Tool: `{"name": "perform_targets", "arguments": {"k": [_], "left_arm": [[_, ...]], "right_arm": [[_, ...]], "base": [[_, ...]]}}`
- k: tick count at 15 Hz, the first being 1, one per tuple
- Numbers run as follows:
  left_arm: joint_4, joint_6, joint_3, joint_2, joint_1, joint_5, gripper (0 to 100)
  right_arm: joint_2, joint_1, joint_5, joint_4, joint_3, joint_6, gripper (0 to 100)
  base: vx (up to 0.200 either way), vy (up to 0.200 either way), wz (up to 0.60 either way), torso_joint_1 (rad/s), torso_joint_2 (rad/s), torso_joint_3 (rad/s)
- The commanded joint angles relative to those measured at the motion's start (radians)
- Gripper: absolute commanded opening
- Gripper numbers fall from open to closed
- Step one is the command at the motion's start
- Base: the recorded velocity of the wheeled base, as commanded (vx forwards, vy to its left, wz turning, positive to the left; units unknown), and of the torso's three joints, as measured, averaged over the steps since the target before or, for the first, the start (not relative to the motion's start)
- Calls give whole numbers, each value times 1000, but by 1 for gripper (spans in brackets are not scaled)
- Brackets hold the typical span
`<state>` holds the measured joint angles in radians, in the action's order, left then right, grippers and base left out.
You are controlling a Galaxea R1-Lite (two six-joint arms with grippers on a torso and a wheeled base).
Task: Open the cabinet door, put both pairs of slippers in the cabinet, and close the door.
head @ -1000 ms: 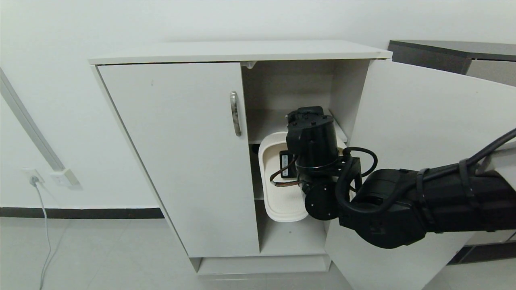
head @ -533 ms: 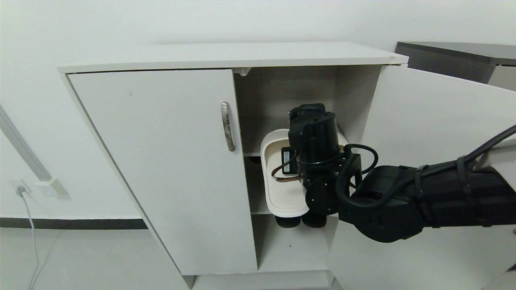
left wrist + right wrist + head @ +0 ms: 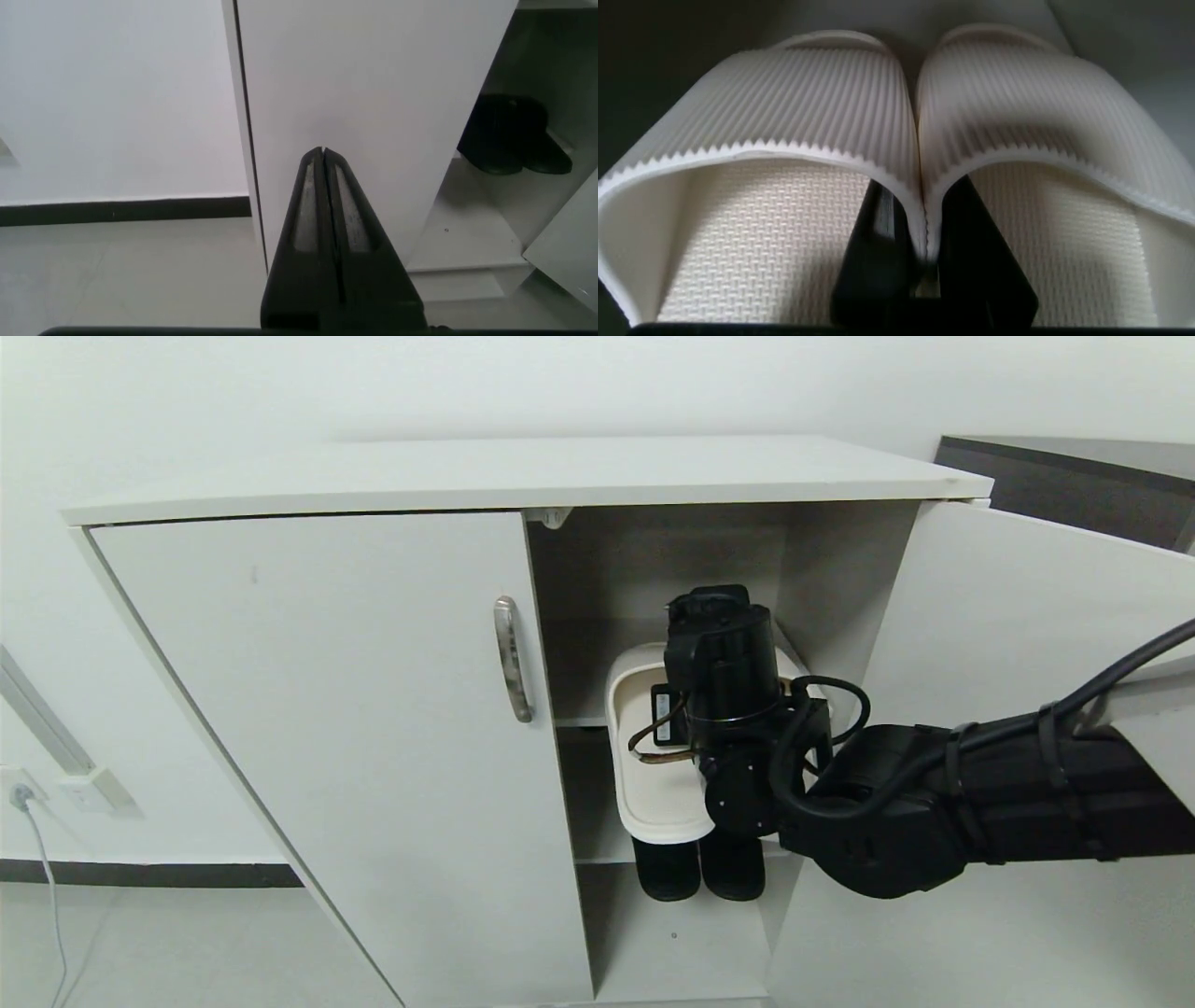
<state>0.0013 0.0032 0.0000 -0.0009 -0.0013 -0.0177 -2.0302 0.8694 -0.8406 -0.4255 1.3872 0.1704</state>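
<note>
White slippers (image 3: pixel 813 121) sit pinched in the right claw (image 3: pixel 922 233) in its wrist view, while the head view adds black slippers (image 3: pixel 700 868) beneath.

White slippers (image 3: pixel 653 793) in the open cabinet (image 3: pixel 523 476), above black slippers (image 3: pixel 667 870).

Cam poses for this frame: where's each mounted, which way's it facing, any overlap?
Head view: on the head, facing forward-down at the cabinet; right arm shows.
Left wrist view: left wrist, facing the closed door; shut left gripper shows.
Right wrist view: right wrist, facing white slippers pinched in the right gripper.
Shared: head and left wrist both see the black slippers.
</note>
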Motion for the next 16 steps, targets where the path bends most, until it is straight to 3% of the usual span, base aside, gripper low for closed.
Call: {"name": "perform_targets", "arguments": {"k": [1, 5, 7, 10, 16], "left_arm": [[0, 0, 0, 1, 0, 1, 0], [0, 0, 0, 1, 0, -1, 0], [0, -2, 0, 1, 0, -4, 0], [0, -3, 0, 1, 0, -5, 0], [0, -2, 0, 1, 0, -5, 0]], "right_arm": [[-15, -1, 0, -1, 3, 1, 0], [-51, -38, 8, 1, 41, -2, 0], [-59, -53, 98, 2, 59, -19, 0], [-85, -89, 123, 10, 119, -43, 0], [-186, -133, 123, 97, 334, -42, 0]], "base": [[0, 0, 0, 0, 0, 0], [0, 0, 0, 0, 0, 0], [0, 0, 0, 0, 0, 0], [0, 0, 0, 0, 0, 0], [0, 0, 0, 0, 0, 0]]}}
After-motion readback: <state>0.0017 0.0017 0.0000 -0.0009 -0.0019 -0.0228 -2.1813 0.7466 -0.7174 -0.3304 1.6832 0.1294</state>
